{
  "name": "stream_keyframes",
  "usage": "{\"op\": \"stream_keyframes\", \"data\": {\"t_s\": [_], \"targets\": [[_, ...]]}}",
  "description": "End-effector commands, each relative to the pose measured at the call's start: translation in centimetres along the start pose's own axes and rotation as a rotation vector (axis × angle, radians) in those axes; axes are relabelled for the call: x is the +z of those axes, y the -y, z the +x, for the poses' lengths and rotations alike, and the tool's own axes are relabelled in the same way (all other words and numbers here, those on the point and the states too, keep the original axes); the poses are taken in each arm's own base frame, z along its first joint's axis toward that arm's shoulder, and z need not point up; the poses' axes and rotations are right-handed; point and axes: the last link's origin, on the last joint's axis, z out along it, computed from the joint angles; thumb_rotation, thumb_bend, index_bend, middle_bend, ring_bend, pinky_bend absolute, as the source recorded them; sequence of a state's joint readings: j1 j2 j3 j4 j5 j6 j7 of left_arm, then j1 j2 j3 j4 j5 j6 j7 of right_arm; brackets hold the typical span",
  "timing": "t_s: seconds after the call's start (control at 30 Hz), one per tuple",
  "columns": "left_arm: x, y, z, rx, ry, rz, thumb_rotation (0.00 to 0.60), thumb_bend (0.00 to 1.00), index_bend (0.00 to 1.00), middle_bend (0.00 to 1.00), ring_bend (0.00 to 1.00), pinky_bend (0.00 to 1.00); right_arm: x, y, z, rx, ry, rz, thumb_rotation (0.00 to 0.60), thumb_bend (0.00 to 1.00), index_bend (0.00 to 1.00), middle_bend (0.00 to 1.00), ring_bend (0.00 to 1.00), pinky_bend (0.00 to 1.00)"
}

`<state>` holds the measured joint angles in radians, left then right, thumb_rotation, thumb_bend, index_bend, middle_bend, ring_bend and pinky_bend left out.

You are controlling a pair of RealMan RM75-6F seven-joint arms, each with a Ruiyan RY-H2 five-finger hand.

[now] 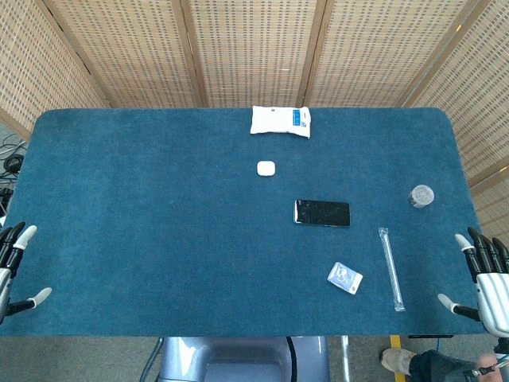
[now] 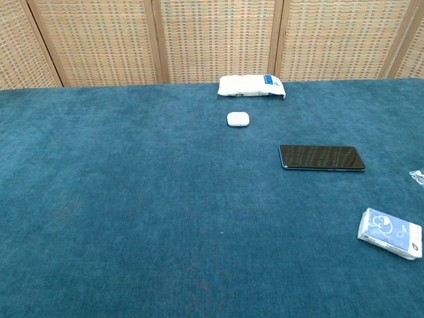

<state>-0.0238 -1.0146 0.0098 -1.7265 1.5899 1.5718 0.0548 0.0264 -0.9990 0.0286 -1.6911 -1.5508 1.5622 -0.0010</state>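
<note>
Both our hands hover at the blue felt table's (image 1: 159,239) edges, left hand (image 1: 14,267) and right hand (image 1: 487,278) spread, holding nothing. Nearest the right lies a clear wrapped straw (image 1: 390,267), beside a small blue-and-white packet (image 1: 344,278) whose print we can't read.

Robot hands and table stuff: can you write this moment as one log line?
left robot hand: open, at table edge | right robot hand: open, nearest wrapped straw | phone: flat, mid-table | tissue pack: far edge

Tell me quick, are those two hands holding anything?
Left hand: open, fingers apart, holding nothing, at the table edge.
Right hand: open, fingers apart, holding nothing.
</note>
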Motion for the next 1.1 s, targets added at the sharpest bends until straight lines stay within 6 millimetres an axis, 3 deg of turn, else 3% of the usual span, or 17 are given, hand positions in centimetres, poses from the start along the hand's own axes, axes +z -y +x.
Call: {"op": "stream_keyframes", "data": {"t_s": [0.03, 0.2, 0.33, 0.43, 0.6, 0.73, 0.87, 1.1], "targets": [[-0.1, 0.0, 0.1, -0.001, -0.003, 0.002, 0.6, 0.0, 0.0, 0.0, 0.0, 0.0, 0.0, 0.0, 0.0, 0.0, 0.002, 0.001, 0.6, 0.0, 0.0, 0.0, 0.0, 0.0], [0.0, -0.1, 0.2, -0.022, -0.009, -0.013, 0.6, 0.0, 0.0, 0.0, 0.0, 0.0, 0.3, 0.3, -0.8, -0.003, 0.034, 0.021, 0.6, 0.0, 0.0, 0.0, 0.0, 0.0], [0.1, 0.0, 0.3, -0.014, -0.022, -0.023, 0.6, 0.0, 0.0, 0.0, 0.0, 0.0, 1.9, 1.3, -1.8, 0.013, 0.078, 0.06, 0.6, 0.0, 0.0, 0.0, 0.0, 0.0], [0.4, 0.1, 0.2, -0.004, -0.028, -0.025, 0.6, 0.0, 0.0, 0.0, 0.0, 0.0, 4.8, 2.9, -2.3, -0.047, 0.125, 0.119, 0.6, 0.0, 0.0, 0.0, 0.0, 0.0], [1.1, 0.1, -0.2, -0.001, -0.012, -0.011, 0.6, 0.0, 0.0, 0.0, 0.0, 0.0, 11.3, 7.4, -3.0, -0.051, 0.174, 0.187, 0.6, 0.0, 0.0, 0.0, 0.0, 0.0], [1.9, 0.3, -0.4, -0.003, -0.002, 0.008, 0.6, 0.0, 0.0, 0.0, 0.0, 0.0, 15.8, 10.8, -5.3, -0.03, 0.187, 0.188, 0.6, 0.0, 0.0, 0.0, 0.0, 0.0], [2.5, 0.7, -0.6, -0.004, 0.012, 0.027, 0.6, 0.0, 0.0, 0.0, 0.0, 0.0, 18.9, 14.0, -8.5, 0.01, 0.278, 0.17, 0.6, 0.0, 0.07, 0.0, 0.0, 0.0], [3.4, 1.6, -0.9, -0.01, 0.035, 0.07, 0.6, 0.0, 0.0, 0.0, 0.0, 0.0, 21.7, 17.8, -11.3, 0.059, 0.369, 0.143, 0.6, 0.1, 0.24, 0.0, 0.0, 0.0]]}}
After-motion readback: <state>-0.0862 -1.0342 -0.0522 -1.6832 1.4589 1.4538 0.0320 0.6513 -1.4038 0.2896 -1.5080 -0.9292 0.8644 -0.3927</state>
